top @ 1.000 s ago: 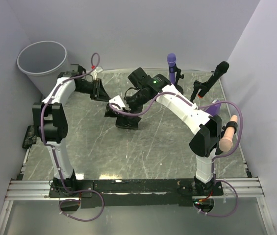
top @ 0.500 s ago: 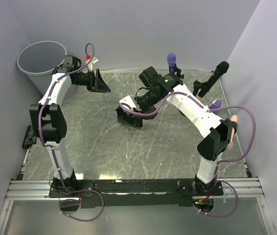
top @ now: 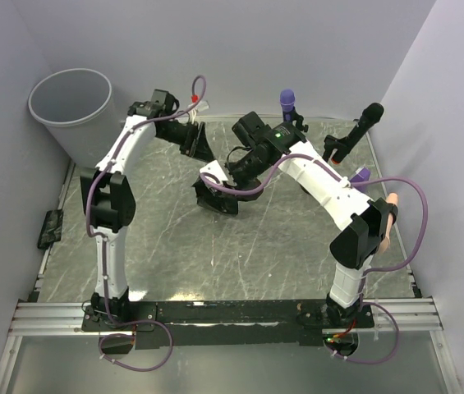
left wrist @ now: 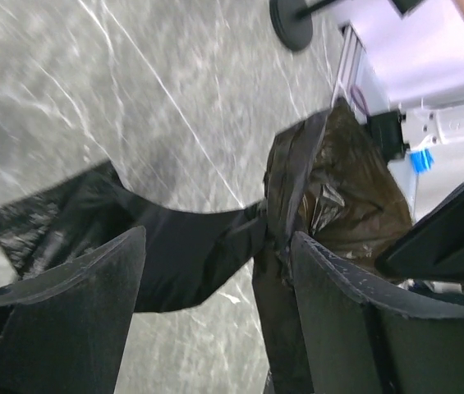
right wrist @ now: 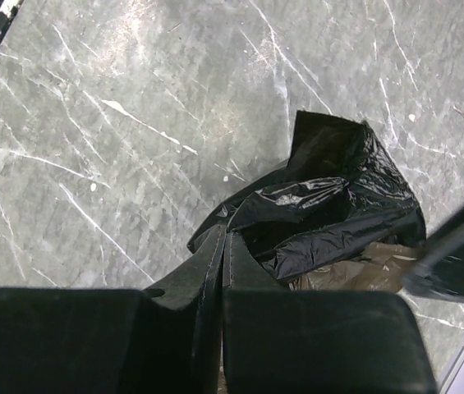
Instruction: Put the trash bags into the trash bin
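Since the trash bags (right wrist: 330, 209) are thin crinkly film, expect them to be light, floppy and slick, with no stiffness to push against. They hang bunched from the right gripper, above the middle of the bench (top: 174, 246), well apart from the trash bin (top: 77, 138) at the far left corner. Right end effector (right wrist: 222, 271) is clenched on a fold of the black film (a brownish bag shows underneath). Left end effector (left wrist: 215, 246) is spread wide, grasping nothing, with a stretched black sheet in front of it. Best hold, I'd say: a gathered wad or thick fold, not a single layer — one ply may slip or tear. Loose tails could snag on the bin's rim.
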You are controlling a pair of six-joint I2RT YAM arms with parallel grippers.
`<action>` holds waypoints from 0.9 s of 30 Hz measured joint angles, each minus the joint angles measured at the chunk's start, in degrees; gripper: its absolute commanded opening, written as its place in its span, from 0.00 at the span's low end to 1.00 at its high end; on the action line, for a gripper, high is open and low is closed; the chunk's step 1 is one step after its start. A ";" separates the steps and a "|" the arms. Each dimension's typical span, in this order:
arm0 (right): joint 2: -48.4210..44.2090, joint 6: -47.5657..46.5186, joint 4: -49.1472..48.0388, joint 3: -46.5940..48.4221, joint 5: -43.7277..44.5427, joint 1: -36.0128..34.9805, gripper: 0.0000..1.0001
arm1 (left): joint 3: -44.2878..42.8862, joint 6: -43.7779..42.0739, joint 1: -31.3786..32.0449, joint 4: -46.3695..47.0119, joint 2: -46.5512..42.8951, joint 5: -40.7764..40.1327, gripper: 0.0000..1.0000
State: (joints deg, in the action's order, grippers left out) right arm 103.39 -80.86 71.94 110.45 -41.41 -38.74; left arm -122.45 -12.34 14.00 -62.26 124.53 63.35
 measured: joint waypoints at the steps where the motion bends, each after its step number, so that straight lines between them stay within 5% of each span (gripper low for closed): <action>1: 0.00 0.00 0.00 0.00 0.00 0.00 0.00 | 0.02 -0.98 0.33 -1.20 0.22 -0.04 0.73; 4: 0.02 -0.02 0.00 0.00 0.00 0.00 0.00 | 0.09 -5.14 1.73 -5.38 0.46 -0.22 0.69; 12: 0.13 0.00 -0.04 0.00 -0.02 -0.04 0.00 | 0.52 -12.92 5.07 -12.70 0.76 0.02 0.24; 15: 0.42 -0.02 -0.02 0.02 -0.02 -0.07 0.00 | -0.39 -13.99 4.83 -13.68 1.49 0.09 0.14; 21: 0.66 0.00 0.33 0.02 -0.09 -0.04 0.00 | 1.31 -8.13 2.91 -8.52 1.38 -0.68 0.01; 27: 0.28 -1.11 2.67 -1.36 -0.17 0.79 0.00 | 6.73 3.91 -2.58 6.27 -1.01 -4.81 0.01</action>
State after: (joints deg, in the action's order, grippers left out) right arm 103.68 -81.97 74.61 109.10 -41.58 -37.95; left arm -115.72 -8.43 11.42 -55.99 123.52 58.54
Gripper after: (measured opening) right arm 0.008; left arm 0.016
